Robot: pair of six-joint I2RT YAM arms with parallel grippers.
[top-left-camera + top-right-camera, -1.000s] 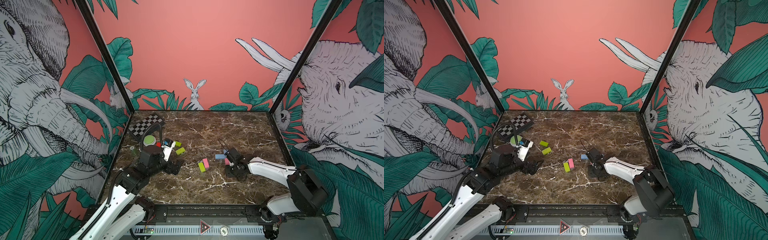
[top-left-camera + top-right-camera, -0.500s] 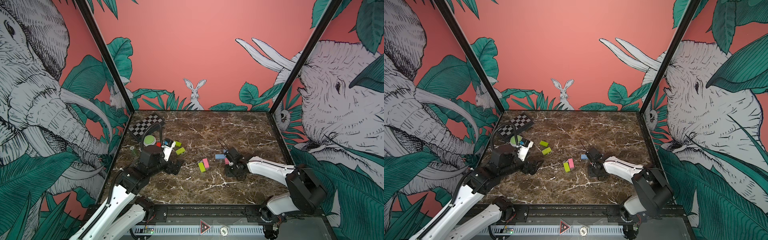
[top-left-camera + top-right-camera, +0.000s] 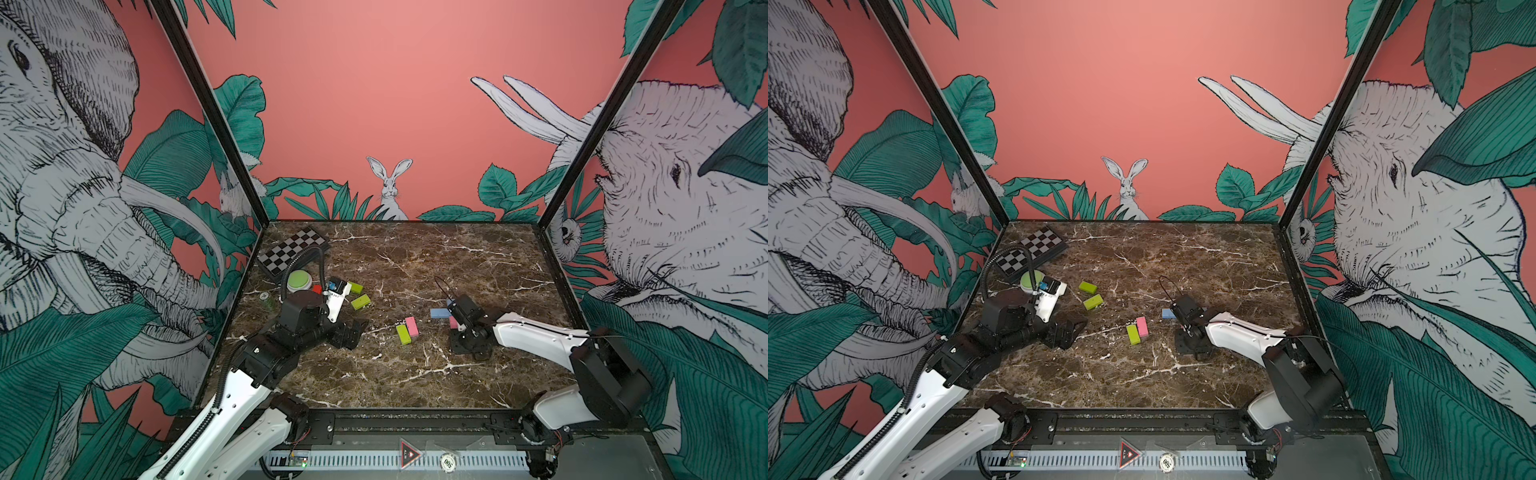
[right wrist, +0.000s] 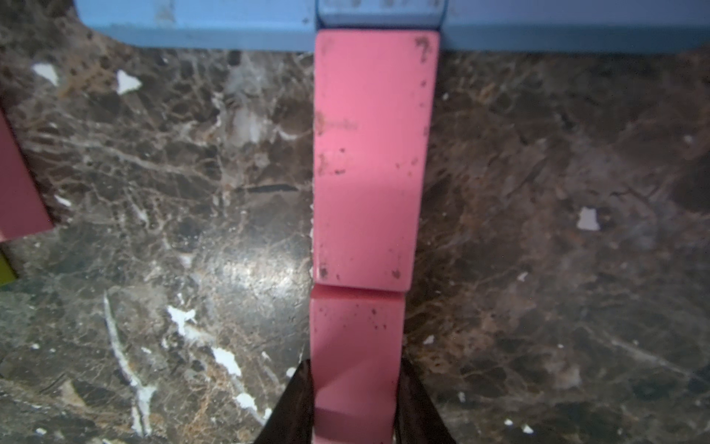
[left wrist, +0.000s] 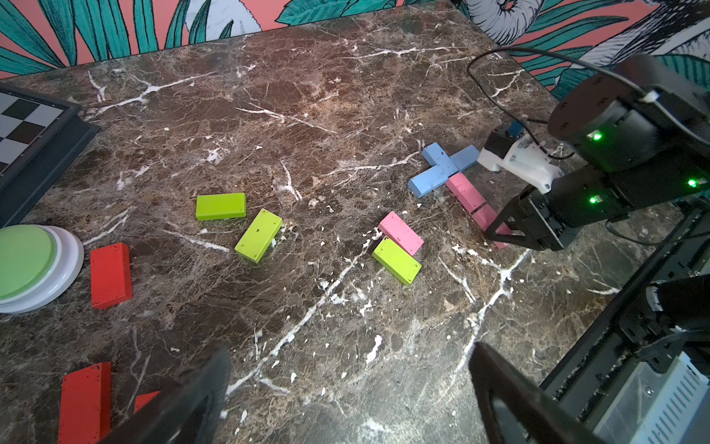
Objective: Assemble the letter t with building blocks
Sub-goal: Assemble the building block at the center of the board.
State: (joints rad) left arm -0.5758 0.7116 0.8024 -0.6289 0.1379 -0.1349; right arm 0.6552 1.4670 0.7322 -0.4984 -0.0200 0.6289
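Observation:
Light blue bricks (image 5: 442, 169) lie as a crossbar, and two pink bricks run from it end to end as a stem. In the right wrist view the blue bar (image 4: 192, 23) meets the first pink brick (image 4: 369, 153). The second pink brick (image 4: 357, 338) sits between my right gripper's (image 4: 355, 384) fingers, which lie against both its sides. My left gripper (image 5: 349, 361) hangs open over bare marble, left of the middle. A pink brick (image 3: 411, 326) and a lime brick (image 3: 403, 333) lie side by side at the centre. Two lime bricks (image 3: 360, 301) and red bricks (image 5: 110, 275) lie further left.
A chequered board (image 3: 293, 249) lies at the back left corner. Just in front of it stands a round green-topped button (image 3: 299, 279). Patterned walls close the table on three sides. My left arm's cable loops above the button.

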